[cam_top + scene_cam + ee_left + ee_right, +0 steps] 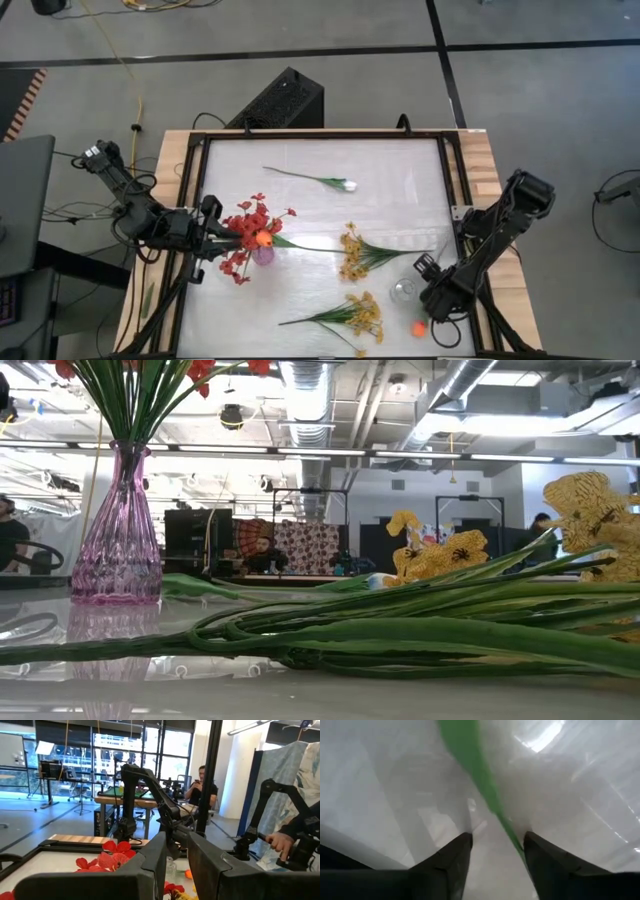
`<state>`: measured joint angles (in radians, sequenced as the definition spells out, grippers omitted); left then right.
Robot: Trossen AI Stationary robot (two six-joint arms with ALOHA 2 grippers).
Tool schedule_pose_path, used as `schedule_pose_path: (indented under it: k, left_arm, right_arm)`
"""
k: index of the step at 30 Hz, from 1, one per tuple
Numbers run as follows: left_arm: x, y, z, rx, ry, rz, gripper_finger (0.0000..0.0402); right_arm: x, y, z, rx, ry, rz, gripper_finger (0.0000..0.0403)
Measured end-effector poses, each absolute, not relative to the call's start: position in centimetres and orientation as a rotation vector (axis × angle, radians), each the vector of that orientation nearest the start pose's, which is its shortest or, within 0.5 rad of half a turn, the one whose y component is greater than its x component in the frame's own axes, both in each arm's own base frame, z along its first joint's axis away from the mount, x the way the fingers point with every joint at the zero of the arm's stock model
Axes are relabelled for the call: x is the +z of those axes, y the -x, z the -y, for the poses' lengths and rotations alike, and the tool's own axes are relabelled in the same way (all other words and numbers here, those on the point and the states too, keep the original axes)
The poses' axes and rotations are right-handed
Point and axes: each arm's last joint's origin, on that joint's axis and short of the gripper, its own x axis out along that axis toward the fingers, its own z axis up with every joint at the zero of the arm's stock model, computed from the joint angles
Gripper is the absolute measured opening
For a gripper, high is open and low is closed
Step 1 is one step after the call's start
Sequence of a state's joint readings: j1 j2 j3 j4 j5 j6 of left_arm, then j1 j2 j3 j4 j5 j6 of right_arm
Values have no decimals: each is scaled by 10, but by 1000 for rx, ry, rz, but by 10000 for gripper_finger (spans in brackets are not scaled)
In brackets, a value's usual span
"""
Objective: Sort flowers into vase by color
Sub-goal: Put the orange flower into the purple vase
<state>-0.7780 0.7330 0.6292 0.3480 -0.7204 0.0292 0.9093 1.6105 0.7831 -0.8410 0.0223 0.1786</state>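
Observation:
A pink glass vase stands at the table's left and holds red blossom clusters, and one orange tulip lies by it; the low view shows the vase upright. My left gripper is level beside it on its left, open by a narrow gap and empty. A white bud flower lies near the far edge. Two yellow sprays lie mid-table. An orange tulip lies at the near right. My right gripper points down over its green stem, open. My right gripper stands astride the orange tulip's green stem, coming from above. The stem runs between the open fingers, close to one finger. I cannot tell whether it touches that finger. The stem lies on the table.
A clear glass vase stands just left of my right gripper. A black frame rims the white table. In the low view green stems lie across the foreground. People show in the room beyond the table.

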Motion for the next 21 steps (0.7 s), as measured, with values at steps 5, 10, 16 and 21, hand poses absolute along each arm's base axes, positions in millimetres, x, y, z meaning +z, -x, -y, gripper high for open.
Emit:
schedule_pose_path:
  k: [5,10,16,21]
  left_arm:
    - [336,-128,99,-56,142,179,66]
    - [336,-128,99,-56,145,178,66]
    - [336,-128,99,-55,151,178,66]
    - [336,-128,99,-54,151,178,66]
  right_arm:
    - [135,-144,-184,522,615,-1584,122]
    - [144,-140,-184,552,600,-1561,20]
    - [167,-137,-181,503,559,-1567,25]
    - [213,-139,-186,558,473,-1457,14]
